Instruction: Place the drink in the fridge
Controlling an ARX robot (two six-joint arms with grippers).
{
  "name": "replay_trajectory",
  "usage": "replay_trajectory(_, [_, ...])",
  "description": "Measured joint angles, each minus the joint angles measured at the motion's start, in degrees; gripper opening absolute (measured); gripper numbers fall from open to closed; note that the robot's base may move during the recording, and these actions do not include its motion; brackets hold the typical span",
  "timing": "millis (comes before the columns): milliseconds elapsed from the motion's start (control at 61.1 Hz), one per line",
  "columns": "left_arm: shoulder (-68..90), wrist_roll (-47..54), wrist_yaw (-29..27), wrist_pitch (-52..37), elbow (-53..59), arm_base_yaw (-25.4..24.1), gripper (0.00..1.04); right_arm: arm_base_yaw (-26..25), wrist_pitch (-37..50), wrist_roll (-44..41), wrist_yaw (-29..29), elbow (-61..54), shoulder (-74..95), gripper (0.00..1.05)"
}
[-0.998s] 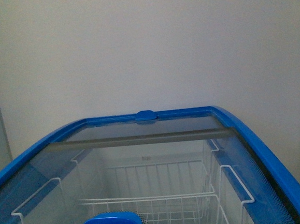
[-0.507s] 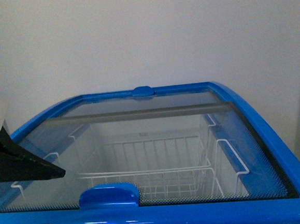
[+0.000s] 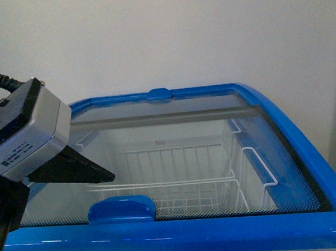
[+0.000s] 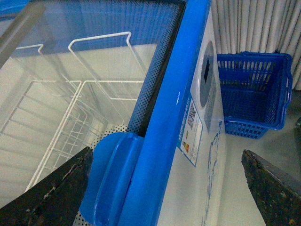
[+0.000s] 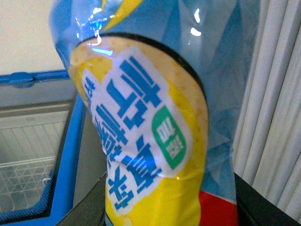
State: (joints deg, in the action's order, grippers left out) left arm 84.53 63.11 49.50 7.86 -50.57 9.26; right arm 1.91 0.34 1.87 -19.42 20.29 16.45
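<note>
Looking from the front, we note the left gripper (image 3: pixel 114 220) over the near-left corner of the fridge (image 3: pixel 223 237), by its blue handle (image 3: pixel 121 210). From the left wrist, we see its jaws spread wide, gripping nothing. From the right wrist, the drink (image 5: pixel 141 141) fills the frame, seemingly clamped in the right gripper (image 5: pixel 176 209), outside the fridge.

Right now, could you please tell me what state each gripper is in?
Left gripper: open, fingers wide apart, holding nothing.
Right gripper: closed on the drink.
</note>
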Motion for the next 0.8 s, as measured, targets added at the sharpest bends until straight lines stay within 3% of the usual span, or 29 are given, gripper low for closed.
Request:
replay_trajectory(425, [8.94,-0.79,-2.05,-4.76,-5.42,0.61,0.97,0.00,0.00,0.00,0.00,0.00,0.00,0.43])
replay_trajectory(654, [16.92,-0.52,-4.94,-4.39,-15.04,0.04,0.97,0.00,0.00,-0.02,-0.02,0.00,0.00,0.43])
replay_trajectory(802, [21.92,-0.20,-3.15,-2.36,-20.33,-0.31,0.97,0.00,0.00,0.00,-0.02,0.00,0.00,0.43])
